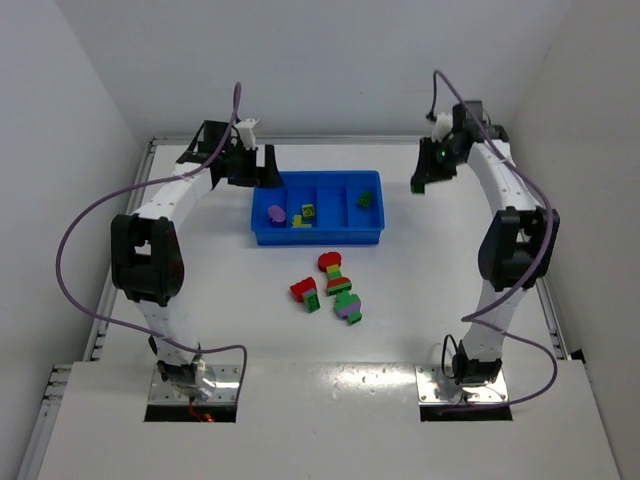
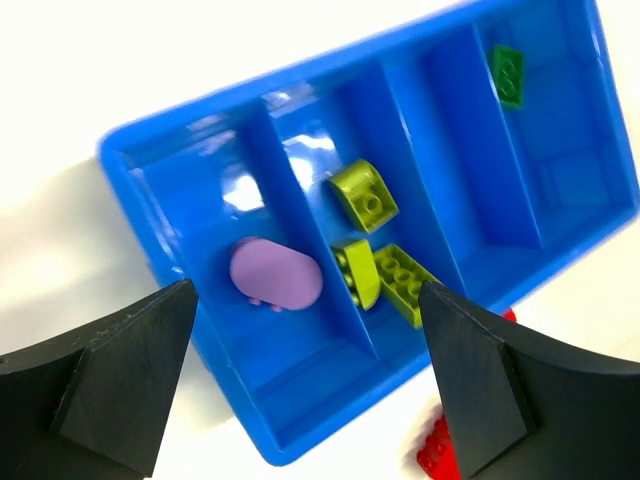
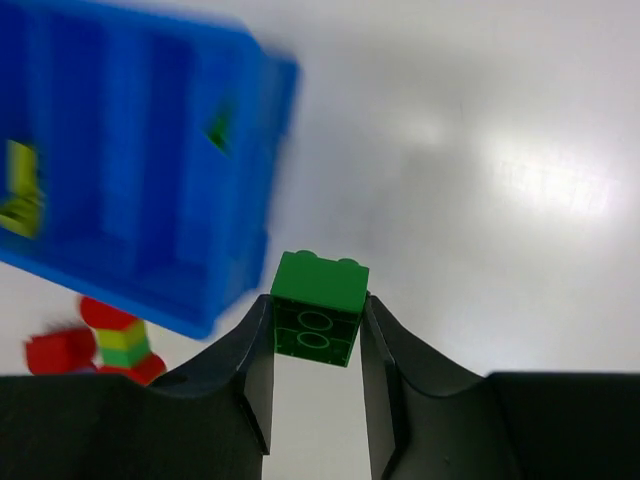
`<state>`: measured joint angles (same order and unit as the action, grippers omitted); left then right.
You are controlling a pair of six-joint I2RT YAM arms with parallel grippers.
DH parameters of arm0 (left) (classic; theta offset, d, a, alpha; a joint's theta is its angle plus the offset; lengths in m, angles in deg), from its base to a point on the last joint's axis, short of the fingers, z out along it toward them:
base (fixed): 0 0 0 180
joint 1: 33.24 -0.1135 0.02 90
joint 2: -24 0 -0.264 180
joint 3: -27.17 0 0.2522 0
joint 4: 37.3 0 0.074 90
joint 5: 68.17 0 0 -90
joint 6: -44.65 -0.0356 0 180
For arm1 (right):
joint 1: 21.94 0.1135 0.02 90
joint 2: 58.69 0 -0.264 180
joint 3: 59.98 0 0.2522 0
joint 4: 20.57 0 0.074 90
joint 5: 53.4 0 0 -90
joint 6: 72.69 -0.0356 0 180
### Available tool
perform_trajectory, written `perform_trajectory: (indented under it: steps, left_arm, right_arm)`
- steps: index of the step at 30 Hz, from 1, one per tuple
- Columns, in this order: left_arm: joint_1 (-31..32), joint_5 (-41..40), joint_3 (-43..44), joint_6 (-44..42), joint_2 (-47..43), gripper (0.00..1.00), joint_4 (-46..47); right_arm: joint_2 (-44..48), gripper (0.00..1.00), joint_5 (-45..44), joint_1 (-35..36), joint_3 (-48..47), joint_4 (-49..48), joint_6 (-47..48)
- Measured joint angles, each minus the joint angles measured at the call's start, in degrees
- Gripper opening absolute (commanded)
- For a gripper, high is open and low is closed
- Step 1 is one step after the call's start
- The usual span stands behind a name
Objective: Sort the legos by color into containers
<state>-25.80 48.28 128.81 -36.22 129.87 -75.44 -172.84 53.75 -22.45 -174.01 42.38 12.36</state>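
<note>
Between right gripper [image 3: 317, 318] fingers [image 3: 250, 365], a green lego [image 3: 321, 287].

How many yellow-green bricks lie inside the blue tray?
3, all in the compartment beside the purple brick: one yellow-green brick alone, two more side by side. None seems hidden.

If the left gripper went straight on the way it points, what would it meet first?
Probably the purple brick in the blue tray, or the divider beside it; the open left gripper is aimed about there. Depth is unclear.
</note>
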Motion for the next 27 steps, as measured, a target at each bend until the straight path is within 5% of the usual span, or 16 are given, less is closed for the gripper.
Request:
perform_trajectory:
  steps: [7, 14, 22, 24, 27]
  left_arm:
    - [0.00, -2.54, 4.76, 0.70, 1.95, 1.00, -3.23]
    - [0.00, 1.79, 5.31, -1.18, 2.23, 1.00, -5.60]
    - [0.00, 4.04, 5.31, -3.58, 2.23, 1.00, -7.17]
    - [0.00, 4.24, 5.31, -4.20, 2.23, 1.00, -7.41]
    - [0.00, 4.48, 5.31, -5.16, 2.23, 1.00, -7.91]
  right_arm:
    - [-1.31, 0.00, 5.62, 7.02, -15.80, -5.62, 0.02]
    - [-12.48, 0.00, 3.91, 15.69, -18.84, -6.86, 1.01]
    - [-19.15, 0.00, -2.29, 15.93, -18.99, -6.67, 2.62]
    - [-19.15, 0.09, -3.30, 15.80, -19.39, -6.97, 3.28]
    - [-19.12, 0.59, -4.04, 15.69, -19.50, -7.10, 5.01]
